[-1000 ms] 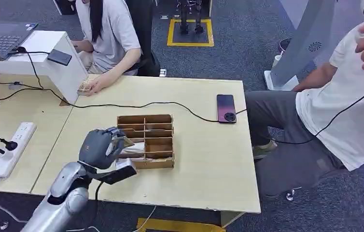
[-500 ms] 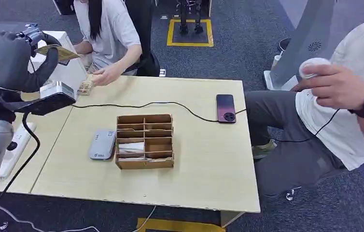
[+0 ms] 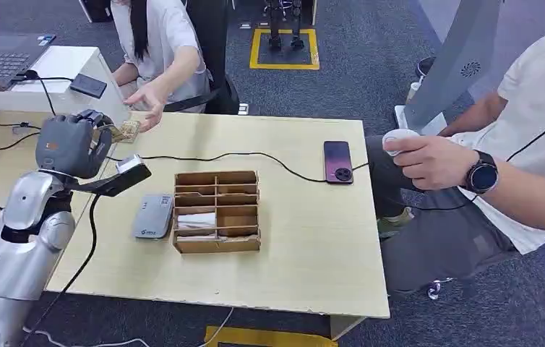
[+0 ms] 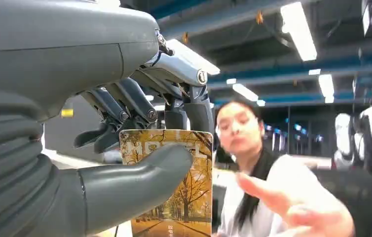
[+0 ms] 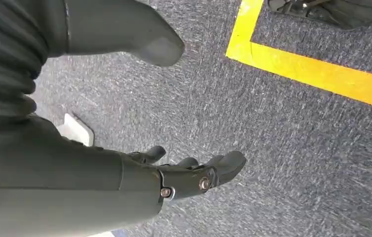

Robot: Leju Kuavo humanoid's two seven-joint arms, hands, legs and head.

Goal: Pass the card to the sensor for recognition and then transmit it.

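My left hand [image 3: 73, 144] is raised over the table's left part, between the grey card sensor [image 3: 152, 215] and the white stand. In the left wrist view the left hand [image 4: 139, 123] pinches a card [image 4: 184, 197] printed with yellow autumn trees between thumb and fingers, held upright. A seated person beyond it stretches an open hand [image 3: 147, 97] toward my hand, and that person's hand [image 4: 292, 202] is blurred close to the card. The sensor lies flat beside the wooden divided box [image 3: 217, 211]. My right hand [image 5: 174, 177] hangs over the carpet, holding nothing, fingers apart.
A black cable crosses the table to a phone [image 3: 338, 161]. A small stack of cards [image 3: 128, 131] lies by the white stand [image 3: 74, 79], which has a laptop [image 3: 2, 58] on top. A second person at the right holds a white object [image 3: 398, 137] near the table's edge.
My left hand went from the wooden box up high to the left with the card, then came down nearer the table. The seated person's hand lifted off the table and reached out.
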